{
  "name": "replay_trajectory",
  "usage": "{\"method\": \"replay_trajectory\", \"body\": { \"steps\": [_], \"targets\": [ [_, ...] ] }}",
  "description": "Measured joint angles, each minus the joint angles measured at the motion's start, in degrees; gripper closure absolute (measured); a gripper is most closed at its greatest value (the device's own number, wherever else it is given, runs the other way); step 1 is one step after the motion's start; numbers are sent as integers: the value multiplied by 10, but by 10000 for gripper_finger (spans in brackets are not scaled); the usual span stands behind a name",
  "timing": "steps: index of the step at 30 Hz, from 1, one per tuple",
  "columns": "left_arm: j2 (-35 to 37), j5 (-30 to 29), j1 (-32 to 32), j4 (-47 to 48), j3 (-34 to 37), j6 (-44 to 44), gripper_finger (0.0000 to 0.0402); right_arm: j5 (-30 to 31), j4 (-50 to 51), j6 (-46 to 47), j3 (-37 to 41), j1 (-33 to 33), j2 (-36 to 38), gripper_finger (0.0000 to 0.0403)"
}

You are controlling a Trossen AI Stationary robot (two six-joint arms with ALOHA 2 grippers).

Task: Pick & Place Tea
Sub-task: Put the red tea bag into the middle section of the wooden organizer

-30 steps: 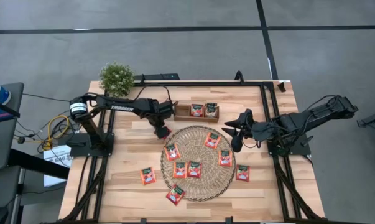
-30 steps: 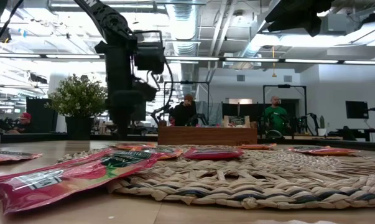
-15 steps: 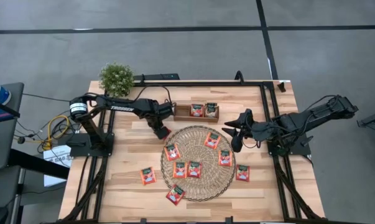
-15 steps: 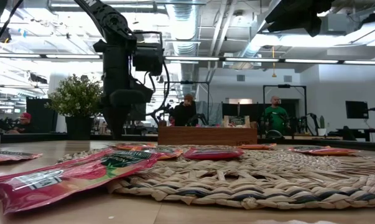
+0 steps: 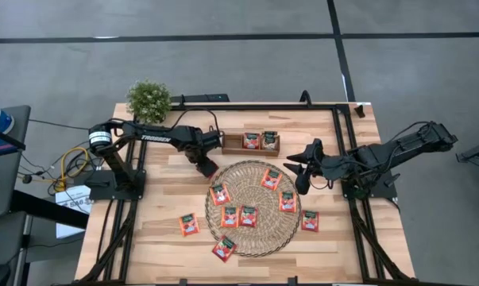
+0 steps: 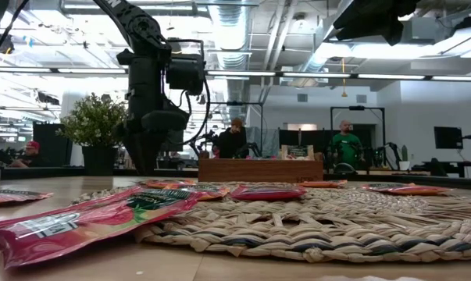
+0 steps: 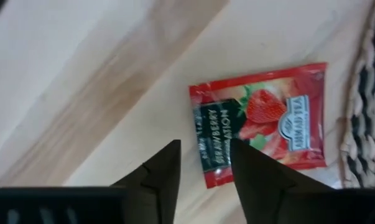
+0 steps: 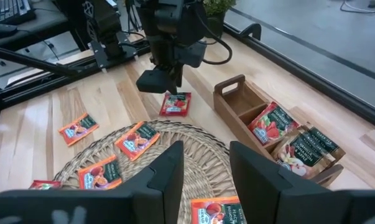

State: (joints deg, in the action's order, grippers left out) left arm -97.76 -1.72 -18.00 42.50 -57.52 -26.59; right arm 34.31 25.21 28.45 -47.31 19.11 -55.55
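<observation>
wooden tray near mat, bare planks between

Glossy foil-like sachets lie on a smooth pale wood table, a rough woven straw mat, and a brown wooden tray.

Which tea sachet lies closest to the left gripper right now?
The strawberry sachet on bare wood just off the woven mat's rim, directly beneath the left gripper. The other loose sachets lie on the mat or farther off.

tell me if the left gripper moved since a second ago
Yes. In the high view the left gripper has turned slightly, almost in place, beside the straw mat. The red tea sachet now lies on the table below its open fingers.
</observation>
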Motion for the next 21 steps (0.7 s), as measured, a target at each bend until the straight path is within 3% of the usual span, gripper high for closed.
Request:
{"method": "replay_trajectory", "body": {
  "steps": [4,17,21],
  "targets": [
    [-1,-26,0,-2,0,-4,256,0,0,0,0,0,0,282],
    [-75,-5,0,-34,-9,-27,255,0,-3,0,0,0,0,282],
    [-76,-2,-1,-36,-8,-29,271,0,-4,0,0,0,0,282]
  ]
}}
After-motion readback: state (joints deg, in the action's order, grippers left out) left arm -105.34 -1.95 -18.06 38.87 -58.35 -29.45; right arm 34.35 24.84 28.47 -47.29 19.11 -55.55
